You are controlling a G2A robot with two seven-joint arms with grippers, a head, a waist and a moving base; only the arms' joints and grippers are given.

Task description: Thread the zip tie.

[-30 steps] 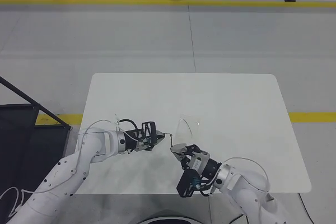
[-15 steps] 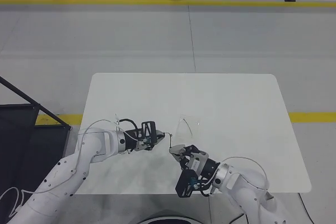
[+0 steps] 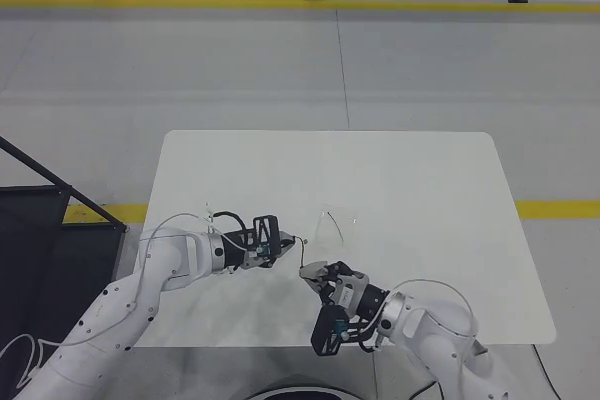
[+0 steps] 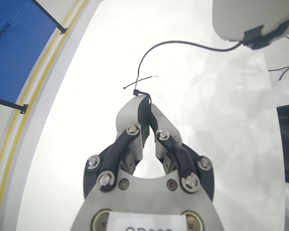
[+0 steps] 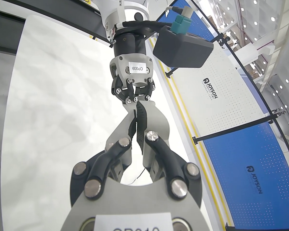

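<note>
Surface: white table (image 3: pixel 430 180) on a grey floor marked with yellow lines; it lies beneath the head of the zip tie (image 4: pixel 136 92), the landmark for every place below.
Head: a small black block that sticks out just past the fingertips of the left gripper (image 4: pixel 147 100).
Left gripper: clenched on the strap right behind the head, with the strap running in between its pads.
Right gripper (image 5: pixel 137 108): a clear gap away from the left one's tips and the head, on the robot's side of it in the top view. Its pads are pressed together, apparently pinching the strap well away from the head.
Long axis: a long dark run from the head in a wide curve to the right gripper's tips, crossing the line of the left fingers.
Tail: a thin strand shows between the right gripper's finger roots, away from the head. It is another zip tie lying loose on the table, not the free end.
Nearer arm: the right one has the tail side, so the feeding likely falls to it while the left steadies the head.
Next move: the tail must curl back and meet the head's slot end-on. Which way the slot faces is too small to tell.
</note>
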